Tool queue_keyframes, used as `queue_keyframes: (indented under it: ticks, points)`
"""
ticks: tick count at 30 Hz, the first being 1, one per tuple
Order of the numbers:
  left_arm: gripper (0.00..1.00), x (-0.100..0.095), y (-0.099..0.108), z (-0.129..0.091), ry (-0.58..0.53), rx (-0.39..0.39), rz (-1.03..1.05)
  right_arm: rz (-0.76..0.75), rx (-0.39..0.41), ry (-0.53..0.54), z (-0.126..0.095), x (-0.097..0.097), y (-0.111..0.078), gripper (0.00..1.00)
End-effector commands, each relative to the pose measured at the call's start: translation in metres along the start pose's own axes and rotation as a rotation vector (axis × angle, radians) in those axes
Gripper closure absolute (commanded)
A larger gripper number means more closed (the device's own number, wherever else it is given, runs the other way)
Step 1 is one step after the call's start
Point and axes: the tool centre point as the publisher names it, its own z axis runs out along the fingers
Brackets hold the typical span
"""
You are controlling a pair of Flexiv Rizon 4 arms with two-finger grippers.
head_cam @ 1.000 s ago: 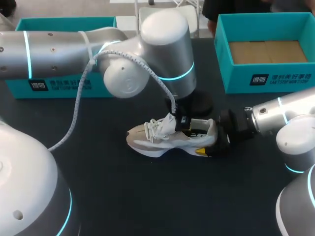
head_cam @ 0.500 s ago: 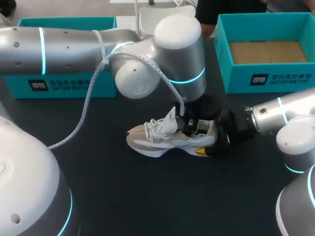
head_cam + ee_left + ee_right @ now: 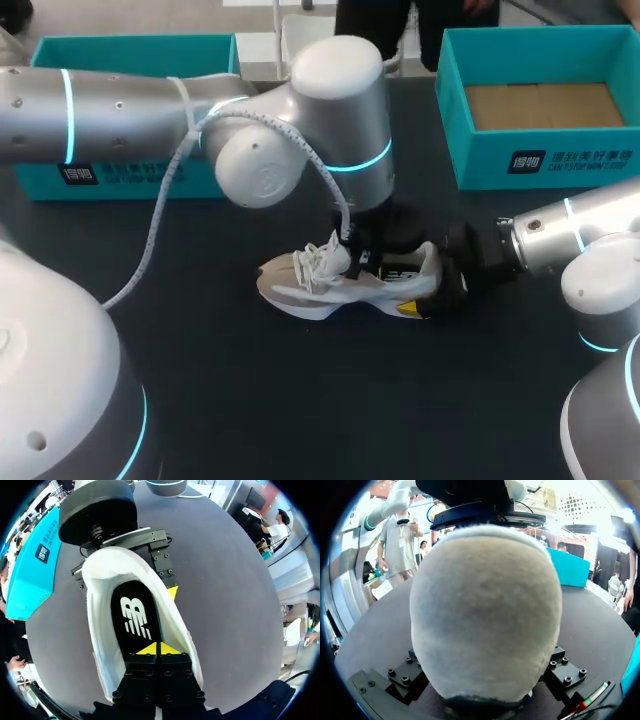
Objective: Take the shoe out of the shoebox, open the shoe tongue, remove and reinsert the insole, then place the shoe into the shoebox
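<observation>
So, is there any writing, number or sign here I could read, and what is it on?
Right box: dark label with white print on the front wall, too small and blurred to read.
Left box: the same kind of label, also too blurred to read.
Insole inside the shoe: a white logo mark, a sign rather than words.
No numbers can be read anywhere.

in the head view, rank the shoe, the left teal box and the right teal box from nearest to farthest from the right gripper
1. shoe: nearest, its heel is held in the right gripper.
2. right teal box: next, just behind the gripper on the far right side.
3. left teal box: farthest, over on the far left side, well beyond the shoe's toe.
</observation>
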Motion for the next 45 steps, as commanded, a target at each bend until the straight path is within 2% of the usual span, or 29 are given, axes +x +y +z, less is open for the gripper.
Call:
queue_keyframes:
  ticks: [1, 10, 20, 22, 26, 29, 39, 45]
  points:
    - [0.71, 0.004, 0.006, 0.001, 0.000, 0.019, 0.003, 0.001, 0.004, -0.001, 0.004, 0.001, -0.002, 1.00]
    - [0.58, -0.003, 0.006, 0.017, -0.015, 0.020, 0.010, 0.001, 0.004, -0.001, 0.004, 0.001, -0.002, 1.00]
    - [0.51, -0.008, 0.007, 0.035, -0.034, 0.022, -0.004, 0.001, 0.004, -0.001, 0.004, 0.001, -0.002, 1.00]
    - [0.58, -0.009, 0.006, 0.038, -0.042, 0.018, -0.009, 0.001, 0.004, -0.001, 0.004, 0.001, -0.002, 1.00]
    - [1.00, -0.016, 0.006, 0.044, -0.061, 0.000, -0.024, 0.001, 0.004, -0.001, 0.004, 0.001, -0.002, 1.00]
    - [1.00, -0.015, 0.007, 0.037, -0.062, 0.006, -0.029, 0.001, 0.004, -0.001, 0.004, 0.001, -0.002, 1.00]
    - [1.00, -0.013, 0.019, -0.010, -0.033, 0.068, -0.063, 0.001, 0.004, -0.001, 0.004, 0.001, -0.002, 1.00]
    - [1.00, -0.018, 0.025, -0.024, -0.002, 0.087, -0.088, 0.001, 0.004, -0.001, 0.004, 0.001, -0.002, 1.00]
